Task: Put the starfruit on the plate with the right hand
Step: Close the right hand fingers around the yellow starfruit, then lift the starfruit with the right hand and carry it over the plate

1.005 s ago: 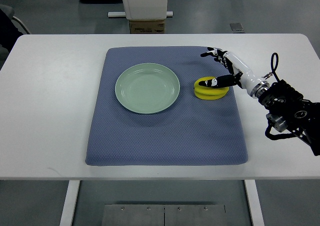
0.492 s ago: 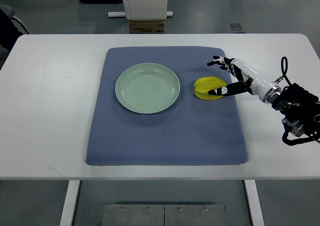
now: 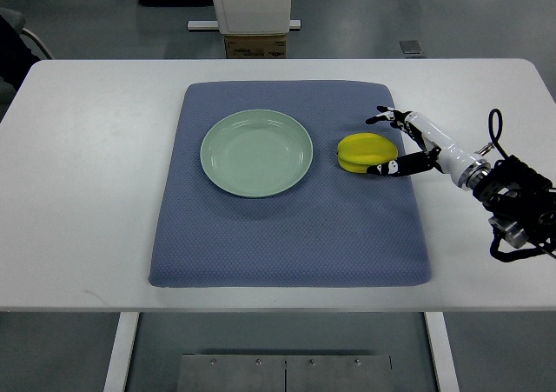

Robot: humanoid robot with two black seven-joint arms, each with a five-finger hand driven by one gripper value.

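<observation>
A yellow starfruit (image 3: 366, 151) lies on the blue mat (image 3: 289, 235), a little right of the pale green plate (image 3: 256, 152). The plate has nothing on it. My right hand (image 3: 388, 142) reaches in from the right edge and sits at the starfruit's right side. Its fingers are spread, one fingertip above the fruit and the thumb low beside it. The hand does not hold the fruit. No left arm shows.
The mat covers the middle of a white table (image 3: 78, 192). A white pedestal with a cardboard box (image 3: 254, 44) stands behind the table's far edge. My right forearm with its black cabling (image 3: 519, 202) lies over the table's right side.
My right hand has drawn back to the right and lowered beside the starfruit. The thumb no longer lies across the fruit's top. The starfruit has stayed in place.
</observation>
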